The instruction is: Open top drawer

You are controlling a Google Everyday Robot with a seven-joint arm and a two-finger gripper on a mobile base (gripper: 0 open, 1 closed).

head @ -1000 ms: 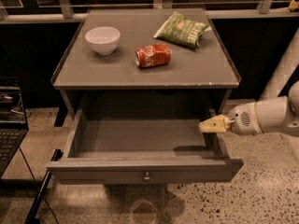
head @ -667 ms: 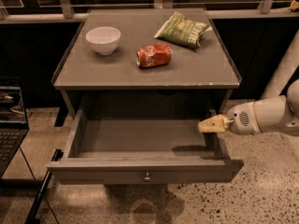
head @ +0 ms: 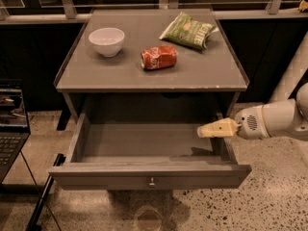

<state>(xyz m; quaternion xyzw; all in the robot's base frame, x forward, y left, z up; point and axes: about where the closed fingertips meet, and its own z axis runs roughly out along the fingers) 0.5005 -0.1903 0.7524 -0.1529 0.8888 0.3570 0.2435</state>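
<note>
The top drawer (head: 144, 174) stands pulled far out of the grey cabinet, its wide grey front toward me with a small round metal knob (head: 151, 181) at its centre. Its shallow grey box (head: 144, 141) shows empty inside. My gripper (head: 211, 129) comes in from the right on a white arm, its cream-coloured fingers (head: 219, 128) pointing left over the drawer's right side wall, above the drawer floor. It holds nothing that I can see.
On the cabinet top (head: 202, 76) sit a white bowl (head: 107, 41), a crushed red can (head: 159, 57) and a green chip bag (head: 188, 30). A laptop (head: 12, 124) stands at the left, with a black cable and stand leg on the speckled floor.
</note>
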